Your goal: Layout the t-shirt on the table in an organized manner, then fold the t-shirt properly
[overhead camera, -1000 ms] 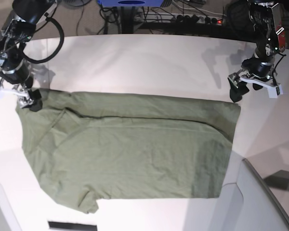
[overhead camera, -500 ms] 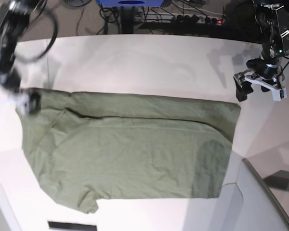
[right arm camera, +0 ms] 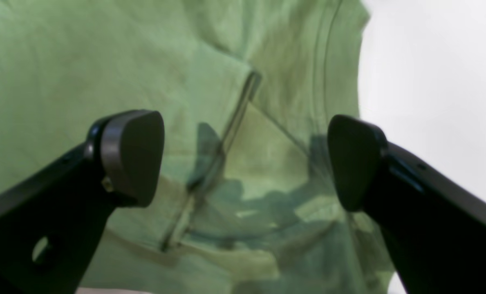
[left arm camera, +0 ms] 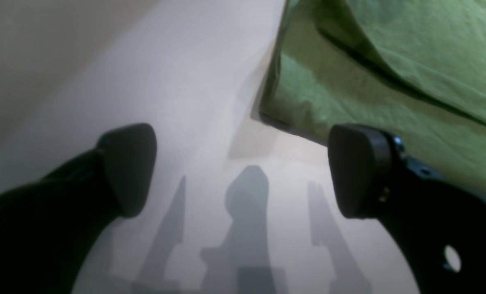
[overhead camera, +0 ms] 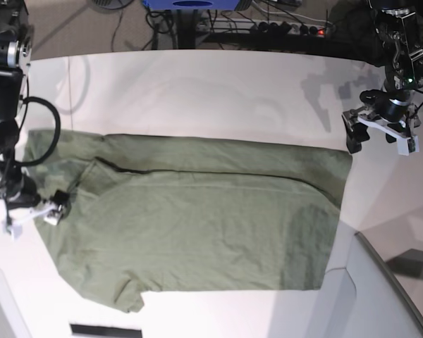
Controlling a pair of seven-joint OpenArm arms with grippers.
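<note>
T-shirt, olive green, lies flat across the middle of the white table, with one long fold running along its upper portion. Left gripper, at the right of the base frame, hangs over bare tabletop just off the shirt's upper right corner, jaws spread, nothing between them. Right gripper, at the left edge, sits above the shirt's left portion near the sleeve, jaws likewise spread and empty.

An olive-green t-shirt lies spread, apparently folded along its top, on the white surface.
</note>
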